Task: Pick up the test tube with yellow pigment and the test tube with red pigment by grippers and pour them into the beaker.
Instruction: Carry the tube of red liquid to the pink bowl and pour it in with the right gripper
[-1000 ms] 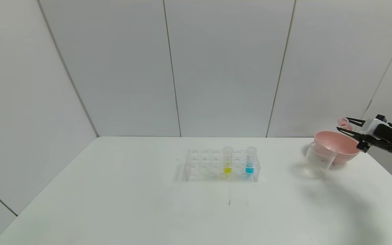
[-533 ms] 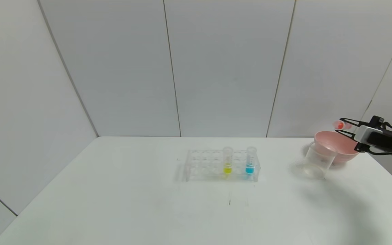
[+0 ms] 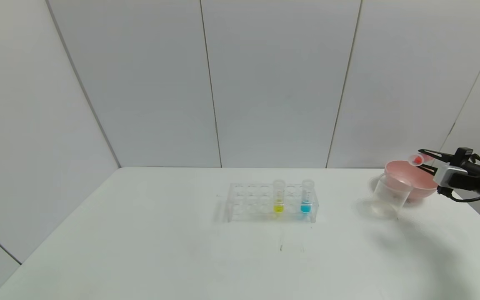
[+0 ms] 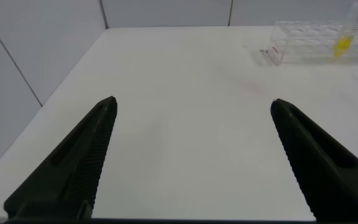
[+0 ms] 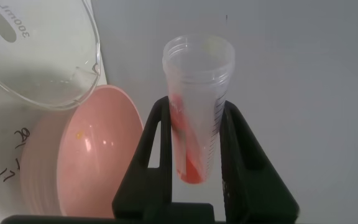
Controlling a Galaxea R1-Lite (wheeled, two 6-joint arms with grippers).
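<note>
1. White bench (image 3: 140, 250) fills the near ground; the left gripper (image 4: 191, 155) hovers low over its left part, jaws spread wide and gripping nothing.
2. Midway back, about centred between the left and right edges, stands a clear many-holed rack (image 3: 271, 203). The test tube with yellow pigment (image 3: 278, 196) stands upright in it, and a tube of blue liquid (image 3: 306, 196) stands upright in the same rack on its right-edge side.
3. Toward the far right corner of the bench stands the beaker (image 3: 391, 195), upright. The wrist view shows its pouring lip and a printed volume mark.
4. Just behind the beaker, touching or nearly touching it, sits a pink bowl (image 3: 411, 179).
5. Above the bowl's far right side, off the bench surface, the right gripper (image 3: 425, 160) reaches in from the right edge. Its jaws are closed on the test tube with red pigment (image 5: 196, 118), one finger on each side of the tube. The tube lies tilted, red liquid streaked along its wall and pooled at its closed end.
</note>
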